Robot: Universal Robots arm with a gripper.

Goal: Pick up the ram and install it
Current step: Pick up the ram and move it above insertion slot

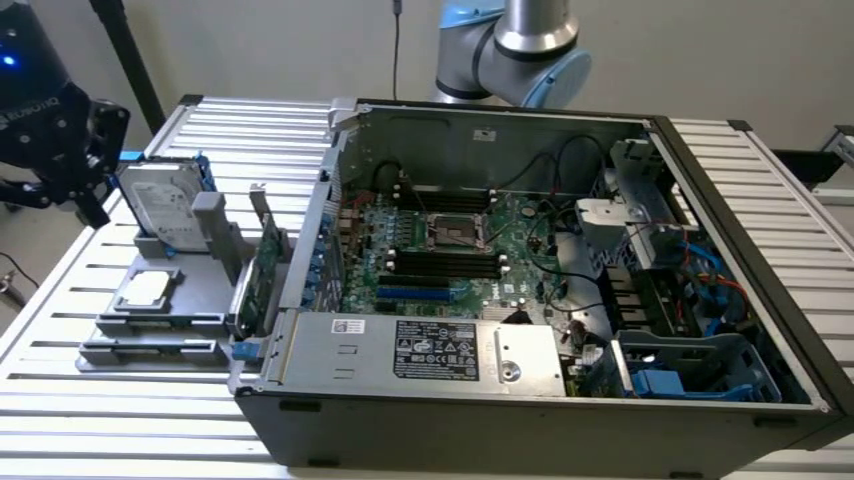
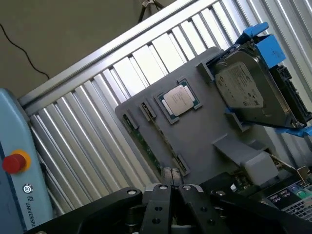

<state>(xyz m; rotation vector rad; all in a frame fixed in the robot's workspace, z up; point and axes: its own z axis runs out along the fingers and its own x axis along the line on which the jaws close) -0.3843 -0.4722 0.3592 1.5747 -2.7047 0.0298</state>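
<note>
Grey holder (image 2: 204,141) carries hard drive (image 2: 243,87) and processor chip (image 2: 179,100) — computer case (image 1: 534,420) alongside.

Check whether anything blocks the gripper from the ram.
Nothing visible stands between them. The ram lies uncovered in its slot on the gray tray, close to the gripper; the processor and hard drive sit off to the side.

Ribbed metal table (image 1: 134,430); pale wall (image 1: 267,50) behind; brownish floor (image 2: 73,29) below.
</note>
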